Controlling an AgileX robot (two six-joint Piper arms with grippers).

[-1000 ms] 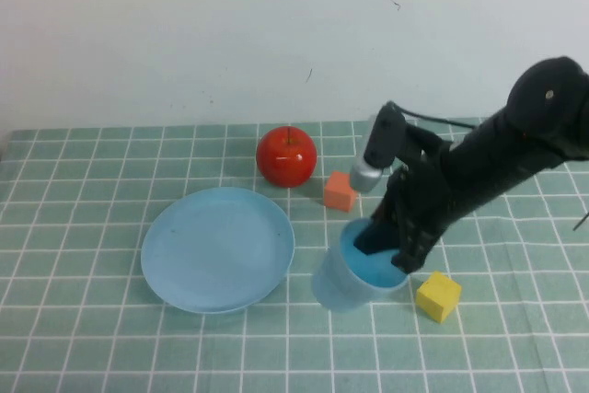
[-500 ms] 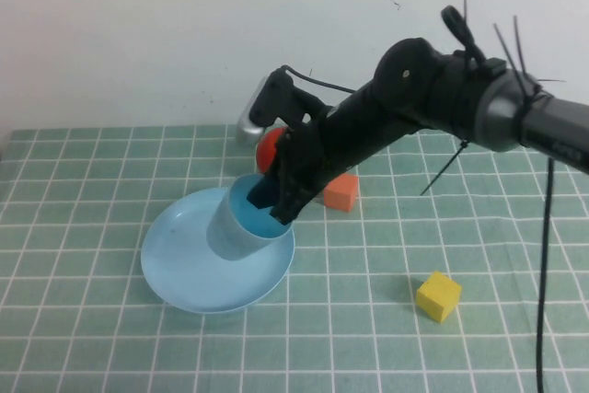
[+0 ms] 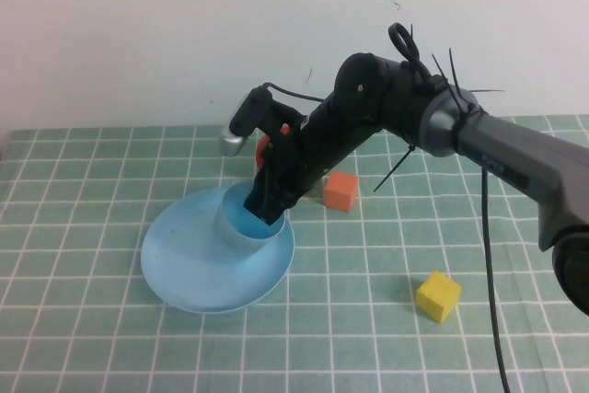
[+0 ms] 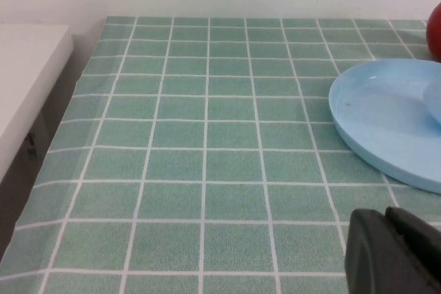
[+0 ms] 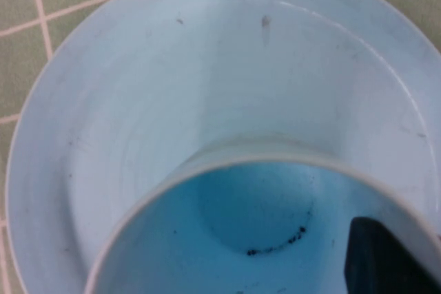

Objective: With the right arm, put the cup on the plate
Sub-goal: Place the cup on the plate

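The light blue cup (image 3: 241, 229) is over the right part of the light blue plate (image 3: 179, 255), tilted a little; I cannot tell whether its base rests on the plate. My right gripper (image 3: 268, 203) is shut on the cup's rim, with one finger inside it. In the right wrist view the cup (image 5: 262, 232) fills the lower part, the plate (image 5: 138, 101) lies behind it, and one dark finger (image 5: 386, 259) shows inside the cup. My left gripper (image 4: 396, 253) is shut and empty, well above the cloth left of the plate (image 4: 386, 115).
A red apple (image 3: 265, 146) stands behind the plate, mostly hidden by the right arm. An orange cube (image 3: 340, 190) sits right of the plate and a yellow cube (image 3: 438, 295) farther front right. A white surface (image 4: 27, 80) borders the table's left edge.
My right arm has carried the cup left from the cloth near the yellow cube to over the plate, then settled it slightly lower. The left gripper shows no movement.
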